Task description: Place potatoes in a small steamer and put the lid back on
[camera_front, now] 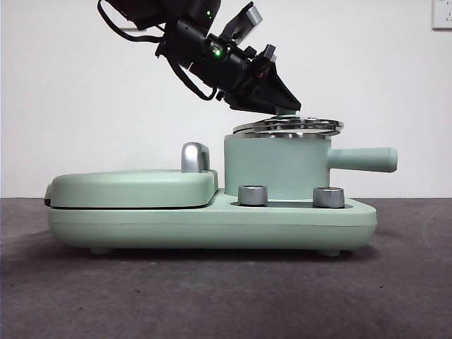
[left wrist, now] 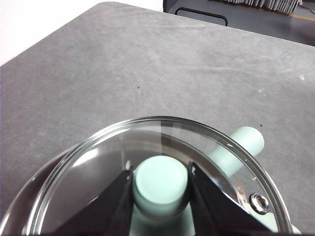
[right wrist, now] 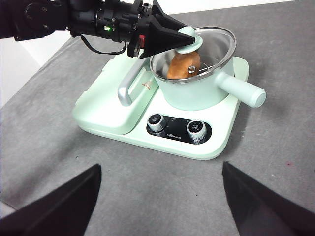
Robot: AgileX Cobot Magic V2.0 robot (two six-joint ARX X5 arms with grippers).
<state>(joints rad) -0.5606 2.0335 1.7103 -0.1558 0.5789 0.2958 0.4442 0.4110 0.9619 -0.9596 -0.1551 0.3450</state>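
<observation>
The small steamer (camera_front: 275,168) stands on the right half of a mint-green cooker base, its straight handle (camera_front: 364,159) pointing right. The orange-brown potato (right wrist: 183,65) lies inside the small steamer (right wrist: 197,93). The glass lid (camera_front: 288,127) sits slightly tilted just over the steel rim; I cannot tell whether it touches. My left gripper (camera_front: 286,107) reaches down from the upper left and is shut on the lid's mint-green knob (left wrist: 161,183). The lid (right wrist: 214,42) and left gripper (right wrist: 184,42) also show in the right wrist view. My right gripper (right wrist: 160,196) hangs open, in front of the cooker, holding nothing.
The flat hinged griddle section (camera_front: 134,187) with its chrome handle (camera_front: 195,157) fills the cooker's left half. Two steel dials (camera_front: 253,195) (camera_front: 328,196) stand on the front of the cooker base (camera_front: 212,226). Grey table (camera_front: 226,296) surrounds the cooker.
</observation>
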